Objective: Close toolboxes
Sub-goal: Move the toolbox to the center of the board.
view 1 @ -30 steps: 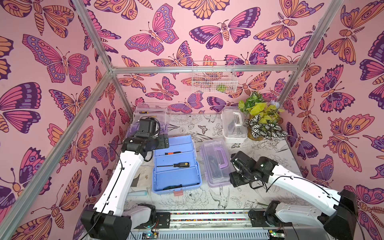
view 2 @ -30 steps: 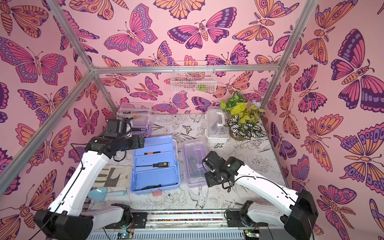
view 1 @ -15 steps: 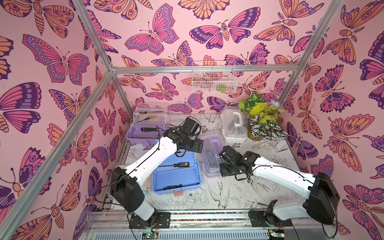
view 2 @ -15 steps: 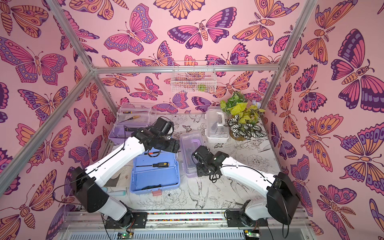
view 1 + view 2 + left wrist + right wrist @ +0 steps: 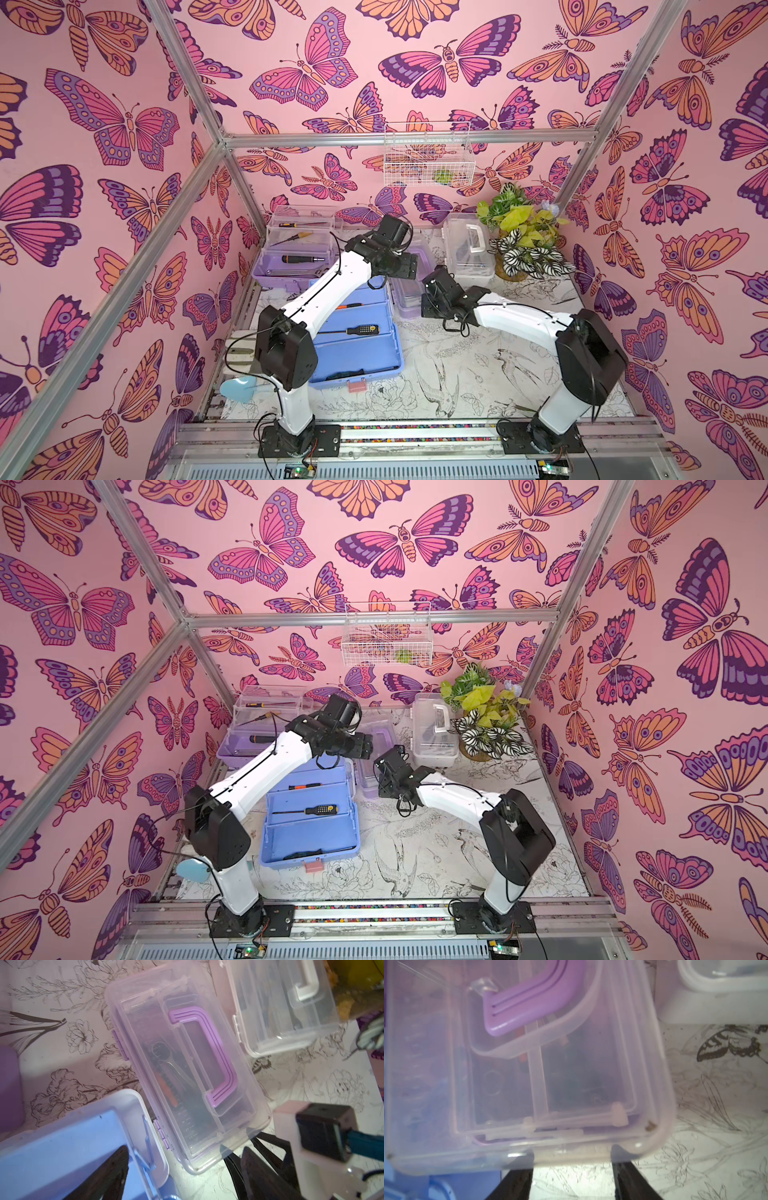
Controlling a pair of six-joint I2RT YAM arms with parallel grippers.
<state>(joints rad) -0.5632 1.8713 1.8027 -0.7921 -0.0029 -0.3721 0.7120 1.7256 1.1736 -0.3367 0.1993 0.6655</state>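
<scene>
**A:** Toolboxes, biggest first?

**B:** The blue toolbox (image 5: 374, 357) lies open with its trays showing, just beside the middle lilac toolbox (image 5: 178, 1022) on the left arm's side. Farther that way, toward the back wall, the open lilac toolbox (image 5: 266, 270) has its clear lid raised. The white toolbox (image 5: 459, 249) sits lid down, near the middle one on its other side.

**A:** And the middle one?

**B:** Lid down, handle folded flat.

**A:** The left claw?

**B:** The left claw (image 5: 185, 1151) hangs over the middle lilac toolbox, fingers (image 5: 114, 1172) spread wide, gripping nothing.

**A:** The right?

**B:** The right claw (image 5: 572, 1164) is parted and holds nothing, with bare bench (image 5: 571, 1180) showing between its fingers (image 5: 629, 1180). Their tips reach the middle toolbox's end facing the arm bases. I cannot tell whether they touch it.

**A:** What's hard to make out?

**B:** In both top views the left arm's wrist covers much of the middle toolbox, and neither claw's fingertips show. Through the lid the contents blur into a metal tool and something orange. Whether its lilac latches (image 5: 120, 1048) are snapped, I cannot tell.
</scene>
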